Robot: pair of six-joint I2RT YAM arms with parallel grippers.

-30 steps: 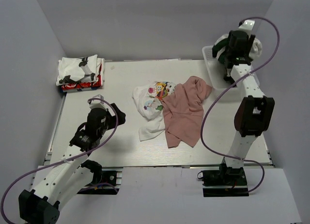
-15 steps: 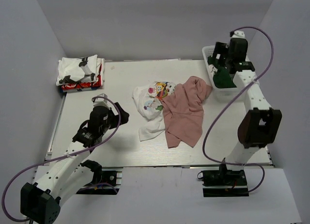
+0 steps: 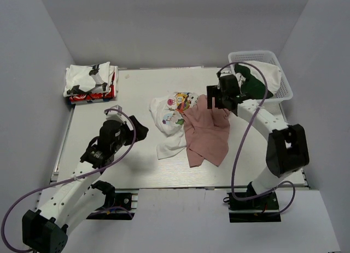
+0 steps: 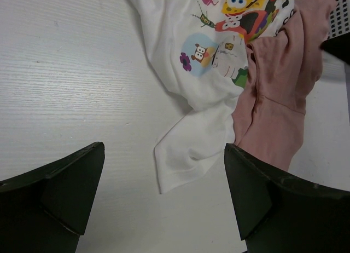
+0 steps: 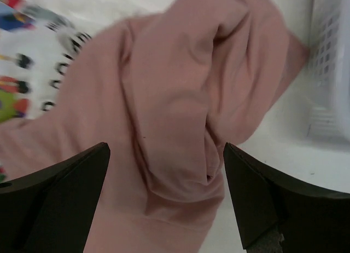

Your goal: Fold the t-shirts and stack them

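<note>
Since the dusty pink t-shirt (image 3: 208,133) is limp, light cloth crumpled mid-way across the bench (image 3: 136,94), half over the white printed t-shirt (image 3: 168,117), it will sag and drag its neighbour — best pinched at a hem or shoulder edge. Above its upper end the right tool (image 3: 214,98) hovers, spread wide and empty — the left tool (image 3: 136,130) likewise gapes, holding nothing.

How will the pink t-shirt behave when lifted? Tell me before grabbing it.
The pink t-shirt lies crumpled in soft folds, so it will probably hang limp. It overlaps the white printed t-shirt, so pulling may drag that along.
</note>
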